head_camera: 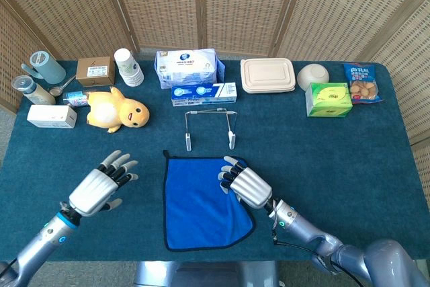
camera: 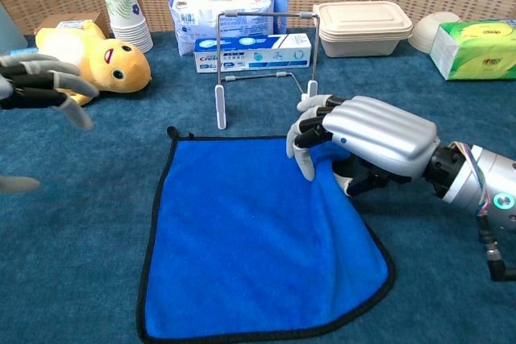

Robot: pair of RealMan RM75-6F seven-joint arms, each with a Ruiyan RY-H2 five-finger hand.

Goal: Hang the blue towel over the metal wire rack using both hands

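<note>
The blue towel (head_camera: 200, 206) (camera: 250, 255) lies flat on the teal table, just in front of the metal wire rack (head_camera: 231, 139) (camera: 266, 14), which stands upright. My right hand (head_camera: 245, 185) (camera: 375, 138) sits on the towel's far right corner with its fingers curled over the edge, gripping the cloth bunched under it. My left hand (head_camera: 102, 186) (camera: 40, 90) hovers left of the towel, fingers spread, holding nothing. A strip of table separates it from the towel's left edge.
A yellow plush duck (head_camera: 117, 111) (camera: 85, 62) lies far left of the rack. Behind the rack are stacked paper cups (head_camera: 127, 66), a tissue pack (head_camera: 189, 66), a toothpaste box (head_camera: 203, 93), a lunch box (head_camera: 268, 75), a bowl (head_camera: 313, 75) and a green tissue box (head_camera: 328, 99).
</note>
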